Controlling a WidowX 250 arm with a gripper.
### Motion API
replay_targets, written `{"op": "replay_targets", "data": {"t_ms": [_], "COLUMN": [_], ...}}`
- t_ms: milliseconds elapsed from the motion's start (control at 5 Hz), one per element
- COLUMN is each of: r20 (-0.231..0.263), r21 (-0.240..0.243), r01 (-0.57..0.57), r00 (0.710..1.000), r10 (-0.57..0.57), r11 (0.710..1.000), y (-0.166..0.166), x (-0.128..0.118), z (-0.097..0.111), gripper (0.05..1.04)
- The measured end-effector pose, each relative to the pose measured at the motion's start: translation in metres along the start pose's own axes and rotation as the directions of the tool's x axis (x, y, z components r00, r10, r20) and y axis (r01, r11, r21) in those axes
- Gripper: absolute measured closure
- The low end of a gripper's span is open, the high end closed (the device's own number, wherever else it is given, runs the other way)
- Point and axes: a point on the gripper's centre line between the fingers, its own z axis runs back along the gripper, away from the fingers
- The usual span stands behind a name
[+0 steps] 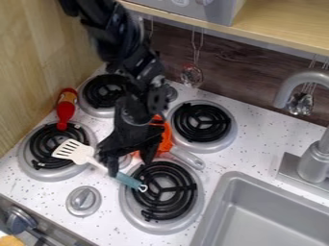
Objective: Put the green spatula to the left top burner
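Open, its two fingers spread apart, the black hand (pixel 130 166) hangs above the middle of the stove, between the two front burners. The green spatula (pixel 80 153) is just below it, lying at a slant, with one fingertip in front of its shaft; whether they touch, I cannot tell.

Only the grip of the spatula is green, a muted blue-green, and it ends in a small white hanging loop. The rest is white: a slim neck that widens into a flat, flared head, cut through with long narrow slots running lengthwise. The head lies over the right side of the left front burner (pixel 30 157), while the loop reaches over the upper left of the right front burner (pixel 164 227). Its white parts stand out sharply against the black coils.

The left top burner (pixel 89 106) sits farther back, a black coil in a silver ring, partly behind the arm. A red bottle (pixel 66 108) with a tan label lies near it, its nozzle at the back edge of the left front burner. Just behind the hand is an orange utensil (pixel 166 139) with a grey handle, beside the right back burner (pixel 221 143). The grey sink (pixel 225 192) is set into the speckled white worktop (pixel 260 144).
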Motion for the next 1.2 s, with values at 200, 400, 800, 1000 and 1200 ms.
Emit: {"op": "replay_targets", "data": {"t_ms": [200,400,800,1000,1200], "r20": [-0.017,0.03,0.11,0.122,0.097], "r21": [0.037,0.055,-0.002,-0.01,0.006], "r01": [-0.111,-0.181,-0.311,-0.355,-0.37], "r00": [0.994,0.983,0.944,0.927,0.925], "r10": [0.112,0.179,0.31,0.354,0.367], "r11": [0.993,0.982,0.95,0.935,0.929], "y": [0.008,0.01,0.01,0.009,0.011], "x": [0.001,0.004,0.001,-0.001,0.002], "z": [-0.009,-0.017,-0.035,-0.04,-0.042], "gripper": [0.085,0.085,0.085,0.084,0.11]}}
